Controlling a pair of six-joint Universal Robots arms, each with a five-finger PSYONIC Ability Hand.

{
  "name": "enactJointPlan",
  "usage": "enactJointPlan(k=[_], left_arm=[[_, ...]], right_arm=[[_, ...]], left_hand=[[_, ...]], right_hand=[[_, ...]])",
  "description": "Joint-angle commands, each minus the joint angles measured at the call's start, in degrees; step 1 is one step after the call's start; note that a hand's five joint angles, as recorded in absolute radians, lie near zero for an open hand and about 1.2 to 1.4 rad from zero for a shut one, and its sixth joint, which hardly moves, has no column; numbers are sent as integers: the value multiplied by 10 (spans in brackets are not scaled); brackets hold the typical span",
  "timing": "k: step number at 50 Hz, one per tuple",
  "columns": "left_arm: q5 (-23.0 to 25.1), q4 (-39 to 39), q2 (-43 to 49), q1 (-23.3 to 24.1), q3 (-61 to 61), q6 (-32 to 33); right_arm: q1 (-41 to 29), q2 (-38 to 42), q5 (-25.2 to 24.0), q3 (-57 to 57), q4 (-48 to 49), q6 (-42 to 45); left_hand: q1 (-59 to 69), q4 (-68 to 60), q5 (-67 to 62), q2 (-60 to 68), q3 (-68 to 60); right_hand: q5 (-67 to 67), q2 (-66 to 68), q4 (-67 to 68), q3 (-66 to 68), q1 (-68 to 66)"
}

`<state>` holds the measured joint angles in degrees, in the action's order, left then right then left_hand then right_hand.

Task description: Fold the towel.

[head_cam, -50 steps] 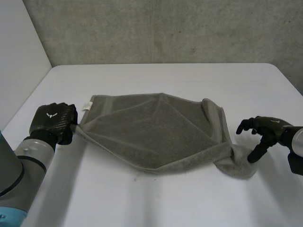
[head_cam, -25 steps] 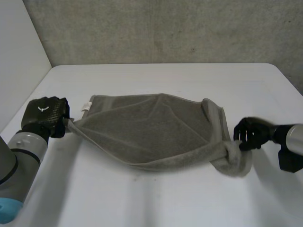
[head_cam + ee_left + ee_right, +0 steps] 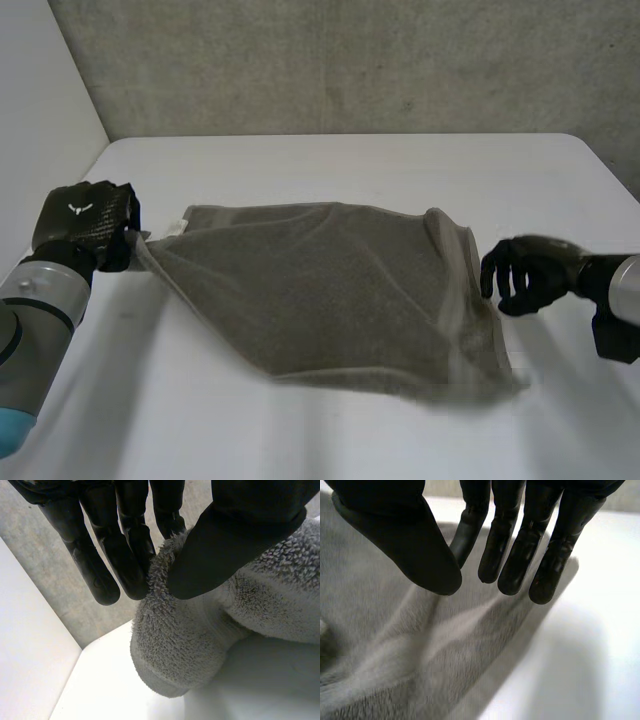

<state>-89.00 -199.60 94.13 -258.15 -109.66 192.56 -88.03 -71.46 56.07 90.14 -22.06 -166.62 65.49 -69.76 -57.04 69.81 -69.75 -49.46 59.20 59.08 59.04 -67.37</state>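
Note:
A grey towel (image 3: 320,290) lies spread across the middle of the white table (image 3: 350,165), its left corner drawn up off the surface. My left hand (image 3: 85,225) pinches that corner; in the left wrist view the thumb (image 3: 235,535) presses the fluffy towel edge (image 3: 185,645) against the fingers. My right hand (image 3: 530,272) hovers just beyond the towel's right edge. In the right wrist view its fingers (image 3: 520,545) and thumb hang apart over the towel (image 3: 385,645) with nothing between them. The towel's near right corner (image 3: 480,375) is still falling to the table.
A grey concrete wall (image 3: 350,60) stands behind the table. A white side panel (image 3: 40,120) closes off the left. Bare tabletop runs in front of the towel and behind it.
My left hand rose and pulled left with its corner. My right hand closed at the bunched right corner, then came away without it; that corner dropped and the towel now lies flatter.

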Motion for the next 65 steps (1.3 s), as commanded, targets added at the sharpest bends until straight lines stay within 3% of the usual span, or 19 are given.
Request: enactJointPlan(k=[1, 6, 15, 20, 31, 49, 65], left_arm=[[2, 0, 2, -4, -4, 0], [2, 0, 4, -4, -5, 0], [2, -1, 7, -3, -5, 0], [1, -3, 10, -2, 2, 0], [1, -3, 21, -1, 16, -2], [1, -2, 22, 1, -1, -3], [0, -2, 26, 4, -1, -6]], right_arm=[[-5, 35, 17, 18, 3, 23], [-3, 37, 18, 22, 10, 24], [-6, 4, 19, 60, 8, 27], [-7, -117, 24, 158, 32, 71], [-54, -243, 42, 321, 123, 118], [-103, -210, 105, 403, 247, 150], [-102, -134, 109, 422, 338, 193]], left_hand=[[145, -102, -130, 102, -103], [145, -102, -130, 102, -103], [145, -102, -130, 102, -103], [145, -102, -130, 102, -103], [145, -102, -130, 102, -103], [145, -102, -130, 102, -103], [145, -102, -130, 102, -103]], right_hand=[[26, -23, -22, -21, 105], [204, -201, -200, -200, 283], [287, -284, -283, -283, 366], [310, -308, -307, -306, 389], [339, -336, -335, -335, 418], [374, -372, -370, -370, 453], [336, -333, -332, -331, 415]])
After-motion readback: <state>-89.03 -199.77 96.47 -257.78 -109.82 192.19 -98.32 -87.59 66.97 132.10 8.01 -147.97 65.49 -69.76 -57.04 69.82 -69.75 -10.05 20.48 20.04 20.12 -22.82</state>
